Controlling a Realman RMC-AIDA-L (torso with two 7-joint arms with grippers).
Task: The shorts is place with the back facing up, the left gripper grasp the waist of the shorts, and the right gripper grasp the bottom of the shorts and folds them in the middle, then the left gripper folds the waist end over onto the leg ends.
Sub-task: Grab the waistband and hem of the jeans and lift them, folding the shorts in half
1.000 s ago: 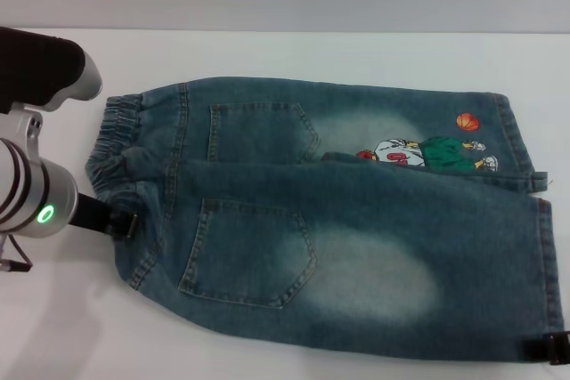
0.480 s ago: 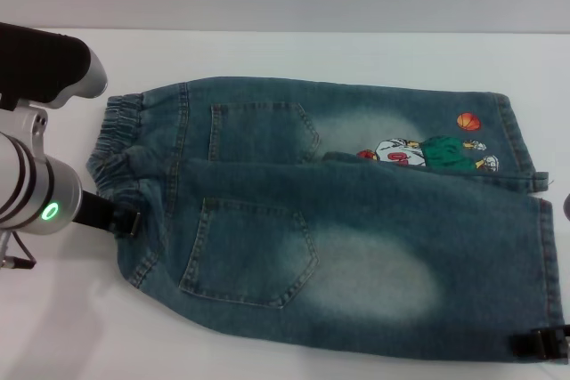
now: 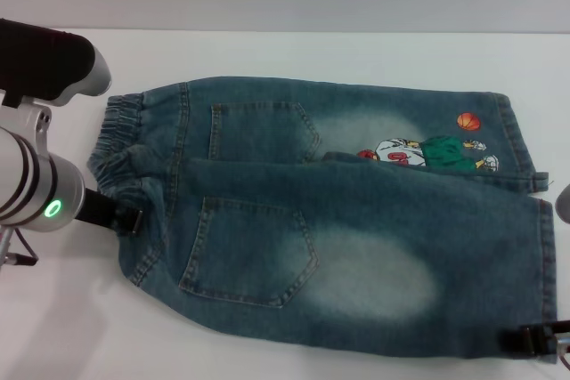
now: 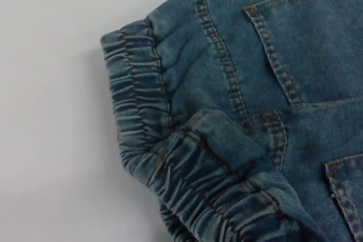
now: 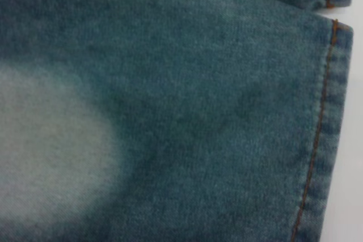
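The blue denim shorts (image 3: pixel 356 220) lie back up on the white table, both patch pockets showing. The near leg overlaps the far leg and covers part of the cartoon figure (image 3: pixel 419 153) beside the orange basketball print (image 3: pixel 468 121). The ruffled waist (image 3: pixel 120 131) is at the left; in the left wrist view the waist (image 4: pixel 142 106) is bunched and doubled over. My left gripper (image 3: pixel 132 219) is shut on the near part of the waist. The bottom of the shorts (image 3: pixel 545 255) is at the right, its stitched hem (image 5: pixel 323 140) close up. My right gripper (image 3: pixel 533 342) is part open at the near corner of that hem.
The white table (image 3: pixel 267 51) runs bare behind the shorts to a grey back wall. My left arm's white body with its green light (image 3: pixel 52 211) sits to the left of the waist. The shorts' near edge lies close to the table's front.
The right gripper has slid left. The left gripper has edged right with the waist. The near edge of the shorts has drawn inward a little.
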